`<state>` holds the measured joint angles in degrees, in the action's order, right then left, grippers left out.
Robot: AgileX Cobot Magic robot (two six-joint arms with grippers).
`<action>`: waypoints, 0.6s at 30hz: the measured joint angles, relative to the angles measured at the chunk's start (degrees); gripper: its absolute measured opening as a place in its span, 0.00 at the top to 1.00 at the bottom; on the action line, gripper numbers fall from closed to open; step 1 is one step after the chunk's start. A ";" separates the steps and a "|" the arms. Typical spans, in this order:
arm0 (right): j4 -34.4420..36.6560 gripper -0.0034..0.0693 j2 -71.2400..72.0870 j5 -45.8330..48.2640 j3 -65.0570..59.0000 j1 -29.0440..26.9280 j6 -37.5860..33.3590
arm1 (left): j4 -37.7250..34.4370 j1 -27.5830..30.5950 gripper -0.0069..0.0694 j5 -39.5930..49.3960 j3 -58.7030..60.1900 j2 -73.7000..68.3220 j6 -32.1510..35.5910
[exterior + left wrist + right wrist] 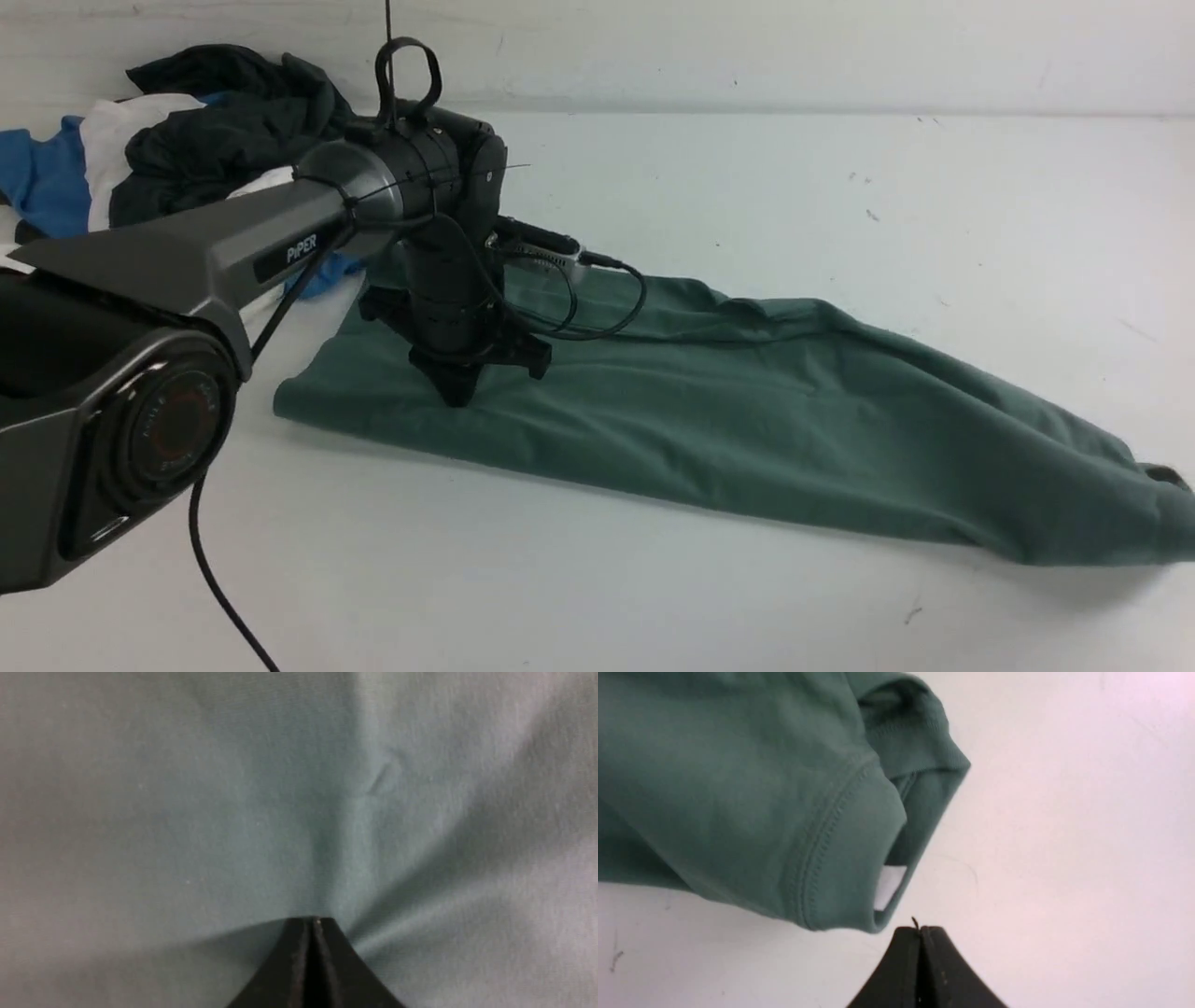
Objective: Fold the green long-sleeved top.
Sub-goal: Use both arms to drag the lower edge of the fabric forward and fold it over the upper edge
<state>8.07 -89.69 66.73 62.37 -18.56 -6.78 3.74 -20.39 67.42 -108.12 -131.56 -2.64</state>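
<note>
Left gripper [457, 397] jaws together, tip pressed on green long-sleeved top [747, 411] | right gripper [920, 931] closed, empty, beside white label [889, 884] | risk: dragging bunches cloth, thin pinch slips

Right pincer [920, 933] closed, empty, just beside green top [738, 788] neck edge; white label [889, 884] visible.
</note>
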 joint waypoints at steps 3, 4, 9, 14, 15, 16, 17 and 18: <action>0.69 0.97 0.28 0.36 0.00 0.30 -0.35 | -0.06 0.17 0.91 0.57 9.69 5.80 -0.29; 1.09 0.97 0.46 0.36 0.00 0.30 -0.41 | -0.19 0.17 0.91 0.63 12.14 7.25 -0.48; 1.57 0.97 1.00 0.05 0.00 0.30 -0.41 | -0.91 0.17 0.91 -2.33 26.43 15.08 -0.66; 2.48 0.92 1.00 -6.03 0.42 0.30 -1.17 | -1.11 1.28 0.91 -9.34 35.52 21.49 -2.07; 2.99 0.90 0.85 -6.48 1.14 0.30 -1.54 | -1.11 1.82 0.91 -9.61 35.45 21.95 -2.48; 3.55 0.87 0.49 -6.49 2.03 0.30 -1.87 | -1.11 2.35 0.91 -9.69 35.09 22.27 -2.67; 4.91 0.84 -0.19 -6.49 3.73 0.30 -2.40 | -1.11 2.94 0.91 -9.64 34.51 22.43 -2.73; 4.91 0.83 -0.34 -6.49 4.05 0.30 -2.47 | -1.11 2.94 0.91 -9.64 34.40 22.43 -2.73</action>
<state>12.98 -90.02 60.25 66.42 -18.26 -9.25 2.63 -17.45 57.78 -73.73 -109.13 -5.37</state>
